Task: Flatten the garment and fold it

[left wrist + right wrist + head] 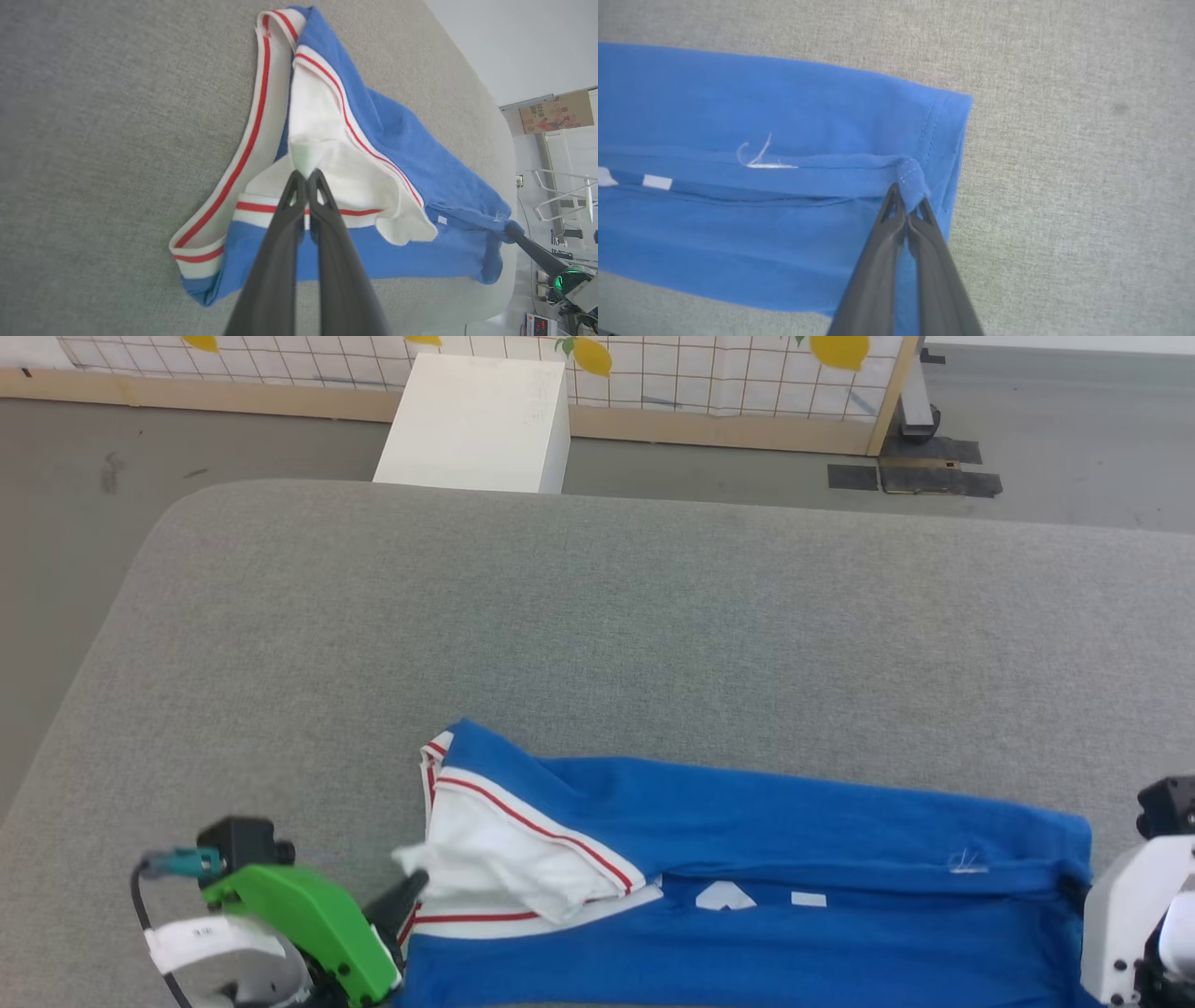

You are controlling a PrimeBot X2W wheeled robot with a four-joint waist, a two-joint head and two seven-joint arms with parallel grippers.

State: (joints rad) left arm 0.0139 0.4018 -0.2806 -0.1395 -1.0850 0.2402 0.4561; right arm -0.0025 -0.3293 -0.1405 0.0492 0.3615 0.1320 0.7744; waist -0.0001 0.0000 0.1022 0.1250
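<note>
The garment (794,859), a royal-blue jersey with white panels and red-and-white striped trim, lies on the grey table near its front edge, folded over lengthwise. My left gripper (415,887) is at its left end, shut on a pinch of the white panel, seen close in the left wrist view (306,175). The striped trim (243,154) curves out to the left of the fingers. My right gripper (908,200) is at the right end, shut on a small bunch of the blue hem of the garment (784,121). In the head view its fingertips show just left of the white wrist housing (1134,915).
The grey padded table (597,616) stretches far beyond the jersey, with rounded corners at the far left. Past it on the floor stand a white box (476,425) and a tiled wall panel with lemon prints (653,364). Dark floor plates (915,476) lie at the far right.
</note>
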